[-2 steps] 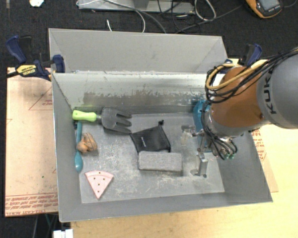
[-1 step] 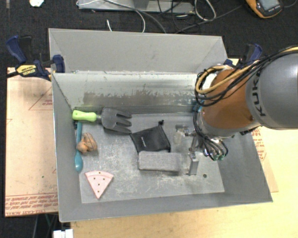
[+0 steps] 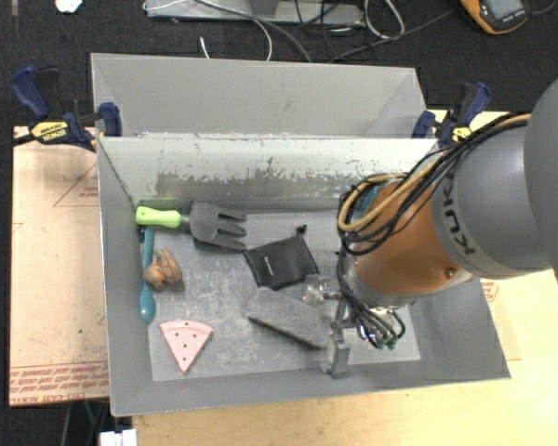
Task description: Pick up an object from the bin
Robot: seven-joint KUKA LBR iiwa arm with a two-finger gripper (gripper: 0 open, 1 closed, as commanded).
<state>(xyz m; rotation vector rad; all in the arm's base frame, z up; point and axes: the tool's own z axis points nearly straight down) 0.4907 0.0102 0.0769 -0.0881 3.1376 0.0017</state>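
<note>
grey sheet metal is making up the bin [image 3: 260,167], its walls sloping down to a flat, scuffed floor. the robot arm [image 3: 502,193] is reaching in from 3 o'clock, and the gripper [image 3: 338,359] is pointing straight down at 5 o'clock, close to the front wall. its two fingers are appearing drawn together into one narrow stem, with nothing showing between them. the nearest thing is a dark grey flat wedge [image 3: 284,328], lying at 6 o'clock with its thin tip just beside the gripper; whether they are touching is not clear. lying flat on the floor, it is probably offering little to pinch except along an edge. a black flat pouch [image 3: 281,263] is lying near the centre, just toward 12 o'clock from the wedge. well apart, at 8 o'clock, a pink pizza-slice piece [image 3: 184,342] is lying alone. at 9 o'clock a brown walnut-like lump [image 3: 164,270] is resting against a teal handle [image 3: 147,291] running along the left wall, and at 10 o'clock a green-handled grey utensil [image 3: 209,226] is lying under the back wall. the front wall is crowding the gripper, leaving open floor mainly toward 9 o'clock, between the wedge and the pink piece.
</note>
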